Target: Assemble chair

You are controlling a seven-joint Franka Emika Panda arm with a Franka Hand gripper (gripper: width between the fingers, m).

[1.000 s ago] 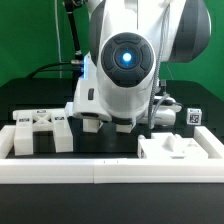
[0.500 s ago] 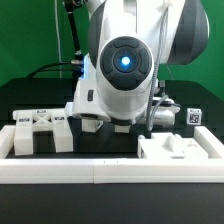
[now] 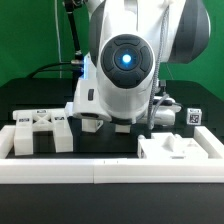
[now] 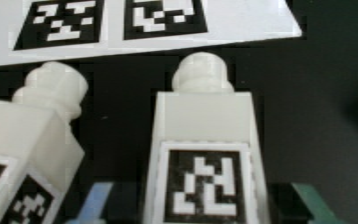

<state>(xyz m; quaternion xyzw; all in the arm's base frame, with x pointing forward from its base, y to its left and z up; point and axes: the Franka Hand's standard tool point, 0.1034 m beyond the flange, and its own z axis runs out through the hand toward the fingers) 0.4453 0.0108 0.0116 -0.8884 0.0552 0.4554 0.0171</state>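
A white chair post (image 4: 202, 120) with a rounded peg end and a black-and-white tag lies between my gripper (image 4: 208, 200) fingers. One finger (image 4: 101, 200) stands on each side of it, and the gripper is shut on the post. A second similar post (image 4: 34, 120) lies close beside it, apart from the fingers. In the exterior view the arm's body partly hides the gripper and both posts. A blocky white chair part (image 3: 40, 130) sits at the exterior view's left and another one (image 3: 175, 150) at its right.
The marker board (image 4: 123, 25) lies just beyond the posts' peg ends. A long low white border rail (image 3: 110, 172) runs across the front of the black table. A small tagged white block (image 3: 193, 117) stands at the exterior view's far right. A green wall stands behind.
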